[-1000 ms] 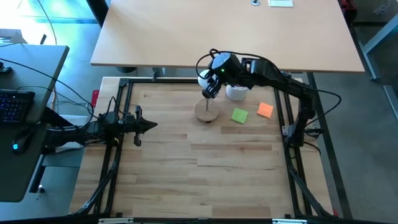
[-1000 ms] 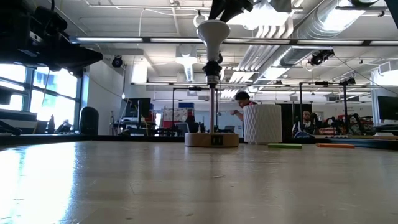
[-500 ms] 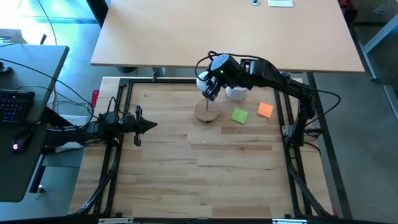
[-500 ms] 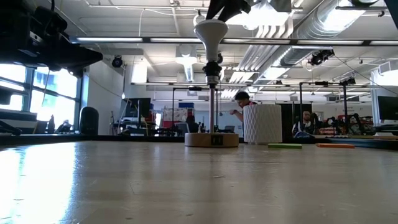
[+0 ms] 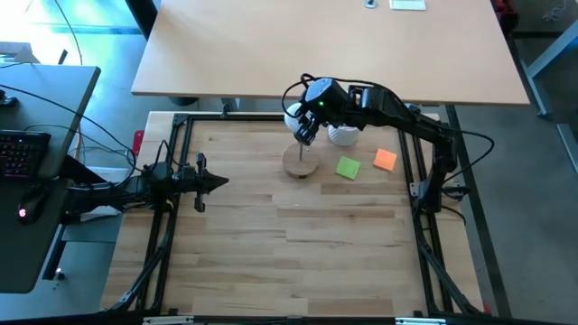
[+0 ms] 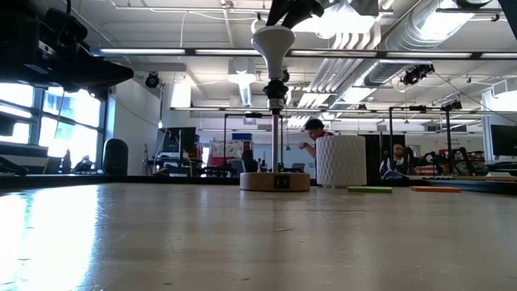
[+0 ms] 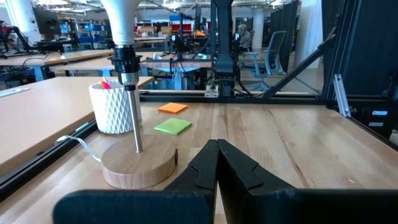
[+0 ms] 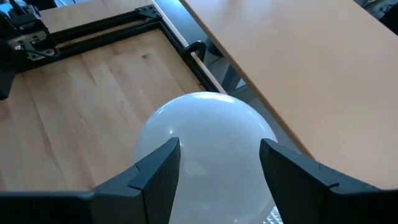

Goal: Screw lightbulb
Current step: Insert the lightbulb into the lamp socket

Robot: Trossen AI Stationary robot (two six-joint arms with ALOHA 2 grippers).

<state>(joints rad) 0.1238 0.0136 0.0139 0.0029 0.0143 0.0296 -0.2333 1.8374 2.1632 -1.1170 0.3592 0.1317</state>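
1. Change over the last second: slight. In the high view the right gripper (image 5: 305, 132) has shifted a touch over the socket stand, and in the low view the lightbulb (image 6: 275, 40) sits marginally further left against the ceiling lights than it did. Wooden base (image 6: 275, 181) has not moved
2. Reading: small motion with the bulb's neck at the black socket (image 6: 275, 90) fits slow turning or seating, not transport. Judged mid-screw; thread engagement unconfirmed
3. Right gripper: clenched on the lightbulb, fingers (image 8: 155, 171) flanking the frosted globe (image 8: 208, 146) from above
4. Left gripper (image 7: 216, 165): closed tight, carrying nothing, parked at the left table edge, well apart from the stand
5. Bulb location: upright on top of the socket post, above the round base, just beside the white ribbed cup (image 5: 343, 135)
6. Hidden: screw base and threads not visible in any view; globe cut off at the top of the left wrist view; socket blocked by the globe in the right wrist view; rotation direction cannot be told
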